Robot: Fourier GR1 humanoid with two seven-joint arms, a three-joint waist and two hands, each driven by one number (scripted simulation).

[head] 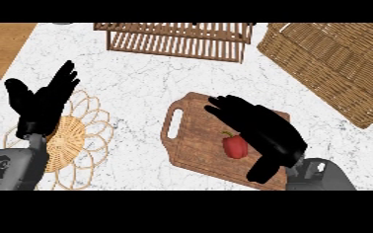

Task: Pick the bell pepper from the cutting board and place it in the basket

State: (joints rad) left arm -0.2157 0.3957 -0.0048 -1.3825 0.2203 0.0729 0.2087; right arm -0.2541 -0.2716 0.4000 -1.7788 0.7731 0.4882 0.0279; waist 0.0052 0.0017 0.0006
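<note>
Head view: the white marbled bench (146, 79) fills the frame, with a strip of brown wood at its far left corner. Far beyond the right hand (266, 128), toward the upper right, sits the basket (328, 59), a large woven wicker one that runs off the frame's edge and stands well apart from the hand. Ahead of both hands, along the far side of the bench, lies a slatted wooden rack (175, 39). Directly under the right hand is the board (200, 143), brown wood with a slot handle on the side toward the left hand; its near right corner is hidden by the hand and forearm. Under and just to the inner side of the left hand (40, 103) lies a round woven mat (80, 138) with looped edging. The left hand shows at the left edge, open, fingers straight and pointing away, holding nothing. The right hand hangs over the board with its fingers stretched forward and the thumb reaching down toward the near edge, open and closed on nothing. The pepper (235, 145), red with a green stem, lies on the board just beside the right palm on its inner side, between the fingers and the thumb; whether the palm touches it cannot be told.
</note>
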